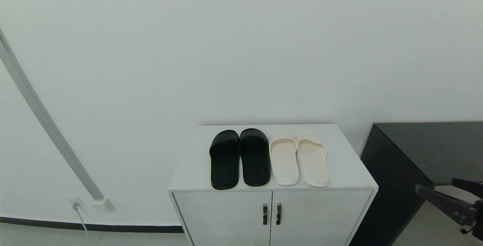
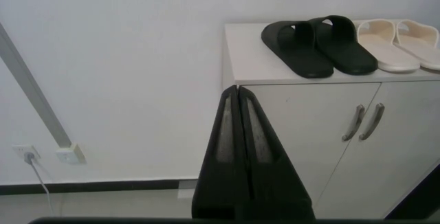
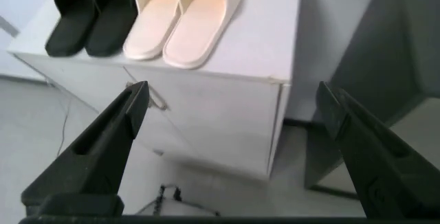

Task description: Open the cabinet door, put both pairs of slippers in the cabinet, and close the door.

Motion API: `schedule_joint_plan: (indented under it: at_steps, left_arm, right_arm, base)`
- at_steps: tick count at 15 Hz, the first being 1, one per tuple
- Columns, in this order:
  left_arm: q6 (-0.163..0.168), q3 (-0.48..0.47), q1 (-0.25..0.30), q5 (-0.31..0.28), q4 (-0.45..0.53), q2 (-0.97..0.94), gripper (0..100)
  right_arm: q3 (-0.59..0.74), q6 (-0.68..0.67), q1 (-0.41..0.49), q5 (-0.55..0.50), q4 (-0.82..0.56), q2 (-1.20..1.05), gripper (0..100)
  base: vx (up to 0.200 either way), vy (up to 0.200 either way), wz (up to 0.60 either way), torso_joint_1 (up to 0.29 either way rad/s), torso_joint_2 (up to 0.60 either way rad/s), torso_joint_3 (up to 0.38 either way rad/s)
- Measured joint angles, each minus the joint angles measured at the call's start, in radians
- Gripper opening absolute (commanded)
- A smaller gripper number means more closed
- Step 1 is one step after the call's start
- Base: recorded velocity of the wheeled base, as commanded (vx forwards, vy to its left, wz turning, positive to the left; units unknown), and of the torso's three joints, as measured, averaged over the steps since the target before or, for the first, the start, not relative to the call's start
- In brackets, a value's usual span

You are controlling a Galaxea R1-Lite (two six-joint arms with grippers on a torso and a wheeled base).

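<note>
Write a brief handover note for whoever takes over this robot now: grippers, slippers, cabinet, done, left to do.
Left gripper shut, empty, pointing towards the cabinet. Right gripper open, empty, off the cabinet's right side.
Black slippers and cream slippers lie side by side on the cabinet top. Both doors are shut.
Done: nothing.
Left: open a door, put both pairs inside, close it.
</note>
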State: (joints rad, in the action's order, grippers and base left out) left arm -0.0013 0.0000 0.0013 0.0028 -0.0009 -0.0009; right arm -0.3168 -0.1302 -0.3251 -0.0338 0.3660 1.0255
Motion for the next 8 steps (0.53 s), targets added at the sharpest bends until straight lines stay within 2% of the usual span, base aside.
schedule_joint_plan:
  at_steps: [4,8]
  left_arm:
    - [0.0,0.0,-0.001,0.0,0.001,0.0,0]
    - [0.0,0.0,0.0,-0.001,0.0,0.0,0]
  right_arm:
    - [-0.118,-0.096,-0.22,-0.188,0.019,0.191,100]
    - [-0.264,-0.175,-0.362,-0.327,0.051,0.4,100]
  base:
    - [0.0,0.0,0.0,0.0,0.0,0.0]
    - [0.0,0.0,0.0,0.0,0.0,0.0]
